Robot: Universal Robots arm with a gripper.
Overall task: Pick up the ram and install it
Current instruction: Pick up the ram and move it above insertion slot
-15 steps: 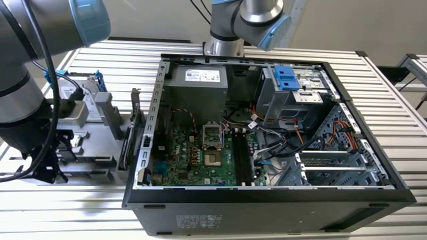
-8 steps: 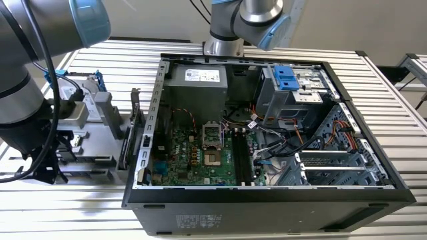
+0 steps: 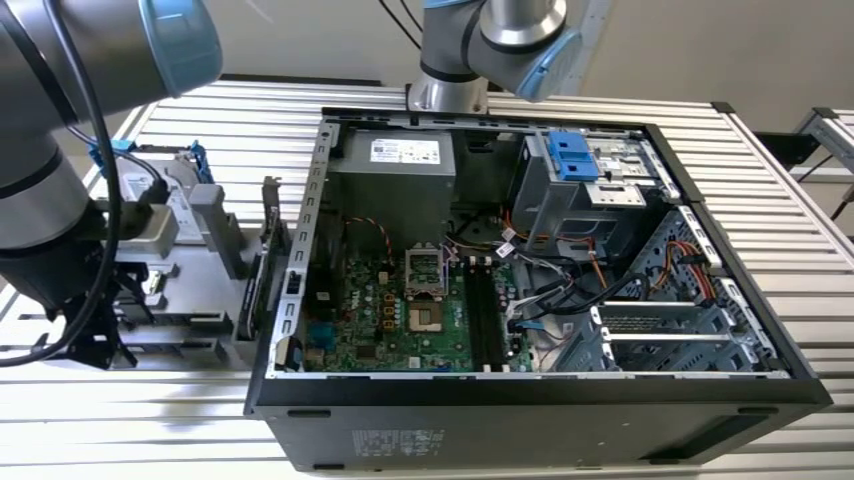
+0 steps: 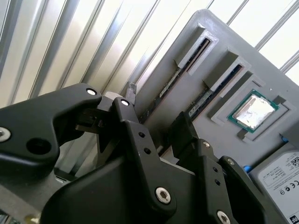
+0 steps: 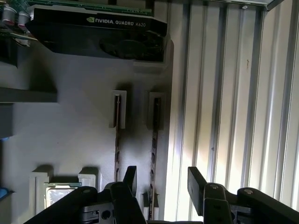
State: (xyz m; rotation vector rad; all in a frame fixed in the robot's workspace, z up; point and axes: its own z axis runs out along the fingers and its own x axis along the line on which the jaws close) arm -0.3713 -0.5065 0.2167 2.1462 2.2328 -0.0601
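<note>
Pick-up step; grasp not yet made. Gripper [image 5: 161, 171] fingers apart, straddling the ram [image 5: 154, 135], which stands in the slot nearest the grey tray's [image 5: 70, 130] outer edge. Judgement: closing calls for centring on the thin board.

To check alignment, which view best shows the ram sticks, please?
The first wrist view: both ram sticks stand edge-on in the holder. In the second wrist view the gripper partly covers them; in the exterior view they're too small.
</note>
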